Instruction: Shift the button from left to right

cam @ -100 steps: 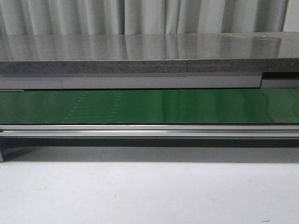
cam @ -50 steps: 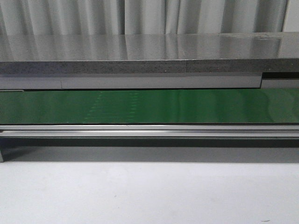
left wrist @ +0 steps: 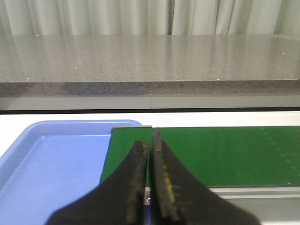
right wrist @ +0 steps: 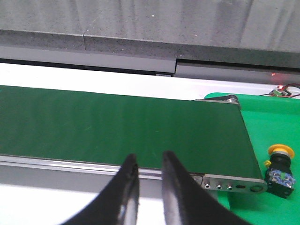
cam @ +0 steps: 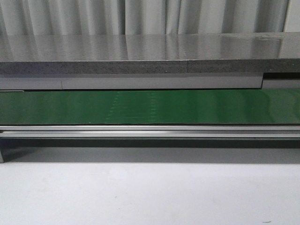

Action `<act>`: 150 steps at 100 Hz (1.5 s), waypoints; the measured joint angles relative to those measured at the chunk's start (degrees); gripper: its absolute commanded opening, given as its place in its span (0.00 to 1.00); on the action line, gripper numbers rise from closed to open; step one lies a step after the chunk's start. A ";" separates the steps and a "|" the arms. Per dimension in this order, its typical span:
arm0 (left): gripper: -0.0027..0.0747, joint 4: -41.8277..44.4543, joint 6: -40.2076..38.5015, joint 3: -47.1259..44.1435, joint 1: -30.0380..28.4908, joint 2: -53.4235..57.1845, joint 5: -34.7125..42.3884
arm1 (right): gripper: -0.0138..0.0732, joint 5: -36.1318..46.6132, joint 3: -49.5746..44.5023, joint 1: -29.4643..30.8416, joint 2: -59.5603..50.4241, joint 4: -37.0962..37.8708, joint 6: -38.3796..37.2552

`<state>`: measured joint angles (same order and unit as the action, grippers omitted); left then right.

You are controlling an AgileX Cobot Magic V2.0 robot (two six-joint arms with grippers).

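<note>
The left claw point(left wrist: 150, 154) was pressed closed above a blue tray point(left wrist: 47, 168); the right claw point(right wrist: 149, 171) stood narrowly parted, empty, with the button point(right wrist: 280, 169) beside the green conveyor belt point(right wrist: 117, 126).

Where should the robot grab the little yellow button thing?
Probably from above, fingers closing on the flat sides of the black body under the cap. The button stands upright on the green surface past the end of the belt, and its round yellow cap would likely slip. The right gripper is nearest.

Pale pleated curtains point(cam: 140, 16) hang behind a glossy grey speckled countertop point(cam: 140, 47), w/ soft light reflecting off it; white table surface point(cam: 140, 197) in foreground.
</note>
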<state>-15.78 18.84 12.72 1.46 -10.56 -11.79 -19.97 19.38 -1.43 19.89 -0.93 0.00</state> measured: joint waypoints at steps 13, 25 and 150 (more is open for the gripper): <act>0.04 0.00 0.00 0.00 0.00 0.00 0.00 | 0.08 0.19 0.00 0.00 0.00 0.00 0.00; 0.04 0.00 0.00 0.00 0.00 0.00 0.00 | 0.08 0.23 0.00 0.00 0.00 0.00 0.00; 0.04 0.00 0.00 0.00 0.00 0.00 0.00 | 0.08 6.95 -12.36 -0.27 -14.11 0.46 0.00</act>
<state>-15.78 18.84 12.72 1.46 -10.56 -11.79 -13.02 7.02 -1.70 5.78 -0.46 0.00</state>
